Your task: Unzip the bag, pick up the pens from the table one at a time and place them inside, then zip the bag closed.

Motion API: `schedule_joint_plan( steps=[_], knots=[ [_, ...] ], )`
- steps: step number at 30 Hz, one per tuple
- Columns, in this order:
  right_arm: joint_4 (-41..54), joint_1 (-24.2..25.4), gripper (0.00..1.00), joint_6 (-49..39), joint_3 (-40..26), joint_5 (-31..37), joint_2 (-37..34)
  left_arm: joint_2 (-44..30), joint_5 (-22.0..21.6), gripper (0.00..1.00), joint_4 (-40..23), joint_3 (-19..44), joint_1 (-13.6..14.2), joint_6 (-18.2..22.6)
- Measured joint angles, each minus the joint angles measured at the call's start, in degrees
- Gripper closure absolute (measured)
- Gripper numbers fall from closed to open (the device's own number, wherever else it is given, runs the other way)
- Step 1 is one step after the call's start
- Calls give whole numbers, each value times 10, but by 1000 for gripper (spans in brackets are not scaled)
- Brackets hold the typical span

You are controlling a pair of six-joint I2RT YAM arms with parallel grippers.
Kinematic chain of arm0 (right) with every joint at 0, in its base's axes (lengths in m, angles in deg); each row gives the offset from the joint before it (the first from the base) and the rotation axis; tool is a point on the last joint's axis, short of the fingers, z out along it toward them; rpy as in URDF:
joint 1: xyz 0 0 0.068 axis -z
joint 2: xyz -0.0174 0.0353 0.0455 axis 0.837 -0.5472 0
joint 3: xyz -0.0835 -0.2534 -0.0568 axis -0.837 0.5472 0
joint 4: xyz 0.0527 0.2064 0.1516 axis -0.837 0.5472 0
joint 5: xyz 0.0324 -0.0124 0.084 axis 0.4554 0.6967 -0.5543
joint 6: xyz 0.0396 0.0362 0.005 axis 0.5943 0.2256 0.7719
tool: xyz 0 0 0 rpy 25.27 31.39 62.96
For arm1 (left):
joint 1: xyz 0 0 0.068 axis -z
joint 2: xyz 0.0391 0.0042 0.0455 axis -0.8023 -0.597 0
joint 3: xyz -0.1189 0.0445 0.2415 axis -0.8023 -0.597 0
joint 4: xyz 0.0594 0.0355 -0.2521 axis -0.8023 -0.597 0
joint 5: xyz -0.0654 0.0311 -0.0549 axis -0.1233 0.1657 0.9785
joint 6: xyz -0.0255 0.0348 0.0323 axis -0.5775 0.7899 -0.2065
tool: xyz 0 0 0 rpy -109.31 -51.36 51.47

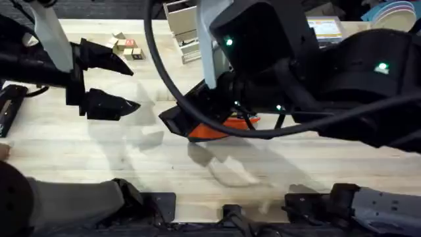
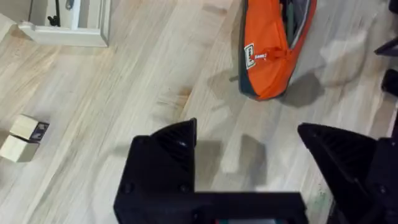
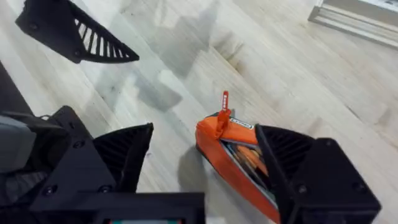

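The orange bag (image 1: 212,132) lies mid-table under my right arm, its zip partly open. In the right wrist view my right gripper (image 3: 208,146) is open and hangs over the bag (image 3: 231,142), one finger on either side of its end, close to the orange zip pull (image 3: 224,111). Through the gap, slim orange shapes (image 3: 250,159) look like pens, but I cannot tell for sure. My left gripper (image 1: 135,87) is open and holds nothing, off to the bag's left. From the left wrist, the bag (image 2: 268,56) lies beyond that gripper (image 2: 249,134).
Small wooden blocks (image 1: 125,47) sit at the back left, also in the left wrist view (image 2: 22,138). A white rack (image 1: 184,26) stands behind the bag. A dark object (image 1: 10,108) lies at the table's left edge. Bare tabletop (image 1: 79,158) spreads in front.
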Motion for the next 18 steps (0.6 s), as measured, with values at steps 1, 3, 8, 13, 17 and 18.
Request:
schedule_joint_plan(
  steps=[1, 3, 8, 13, 17, 18],
  knots=[
    [0, 0, 4, 4, 0, 0, 0, 0, 0, 6, 0, 0, 0, 0],
    [0, 0, 3, 10, 0, 0, -3, 0, 0, 6, 0, 0, 0, 0],
    [0, 0, 4, 17, 0, 0, -20, 0, 0, 6, 0, 0, 0, 0],
    [0, 0, 3, 25, 0, 0, -43, 0, 0, 6, 0, 0, 0, 0],
    [0, 0, 3, 28, 0, 0, -62, 0, 0, 6, 0, 0, 0, 0],
    [0, 0, 3, 29, 0, 0, -68, 0, 0, 7, 0, 0, 0, 0]
  ],
)
